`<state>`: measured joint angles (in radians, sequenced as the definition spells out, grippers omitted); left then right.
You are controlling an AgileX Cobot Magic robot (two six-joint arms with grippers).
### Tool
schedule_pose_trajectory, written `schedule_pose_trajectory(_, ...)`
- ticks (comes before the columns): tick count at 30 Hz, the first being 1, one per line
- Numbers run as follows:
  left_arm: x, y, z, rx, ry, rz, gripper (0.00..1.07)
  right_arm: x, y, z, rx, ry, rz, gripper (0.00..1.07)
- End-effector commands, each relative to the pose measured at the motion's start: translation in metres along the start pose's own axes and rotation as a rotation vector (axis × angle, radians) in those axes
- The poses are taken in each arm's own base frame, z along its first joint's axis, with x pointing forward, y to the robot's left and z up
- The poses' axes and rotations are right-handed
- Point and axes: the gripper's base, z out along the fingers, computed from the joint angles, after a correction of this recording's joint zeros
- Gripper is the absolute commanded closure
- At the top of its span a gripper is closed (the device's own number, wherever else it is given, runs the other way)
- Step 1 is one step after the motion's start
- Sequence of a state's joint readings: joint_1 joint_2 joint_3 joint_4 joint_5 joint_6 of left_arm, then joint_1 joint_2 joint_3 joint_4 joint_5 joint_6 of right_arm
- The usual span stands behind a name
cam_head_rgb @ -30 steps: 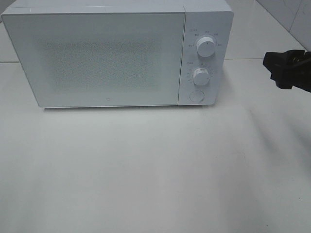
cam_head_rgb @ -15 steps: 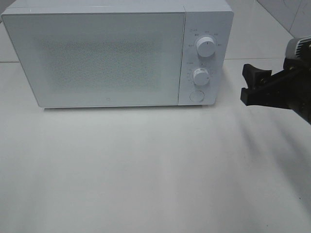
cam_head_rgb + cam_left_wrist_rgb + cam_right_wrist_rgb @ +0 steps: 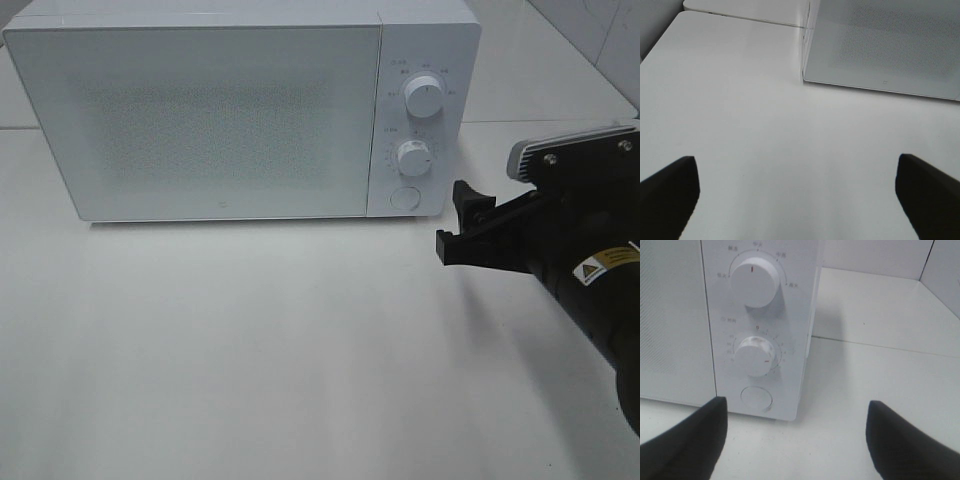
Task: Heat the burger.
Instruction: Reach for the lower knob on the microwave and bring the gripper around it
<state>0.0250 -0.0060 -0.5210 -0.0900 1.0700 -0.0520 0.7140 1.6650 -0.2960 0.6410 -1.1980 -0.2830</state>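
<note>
The burger is out of view. A white microwave (image 3: pixel 200 110) stands at the back of the table with its door closed. My right gripper (image 3: pixel 455 220) hovers open and empty just right of the control panel, level with the round door button (image 3: pixel 403 197). The right wrist view looks between the open fingers (image 3: pixel 685 440) at the upper knob (image 3: pixel 755 282), lower knob (image 3: pixel 754 356) and button (image 3: pixel 756 397). My left gripper (image 3: pixel 799 200) is open and empty over bare table, facing the microwave's door (image 3: pixel 885 45). It does not show in the exterior high view.
The white tabletop (image 3: pixel 280 340) stretches in front of the microwave. A tiled wall (image 3: pixel 600 30) rises at the back right. The table's far left edge (image 3: pixel 660 45) shows in the left wrist view.
My right arm has swung in from the right edge, leftward and toward the front, ending beside the microwave's control panel. Its jaws stay open. The microwave has not moved.
</note>
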Motion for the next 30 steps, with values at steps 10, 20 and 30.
schedule_pose_trajectory(10,0.002,0.0,-0.002,0.0,-0.017,0.001,0.07,-0.014,0.024,0.021,0.06,-0.118,0.041,0.35)
schedule_pose_trajectory(20,0.002,0.0,-0.002,0.0,-0.017,0.001,0.07,-0.019,0.044,0.048,0.044,-0.134,0.062,0.35)
schedule_pose_trajectory(30,0.002,0.0,-0.002,0.0,-0.017,0.001,0.07,-0.012,0.056,0.076,0.045,-0.093,0.071,0.35)
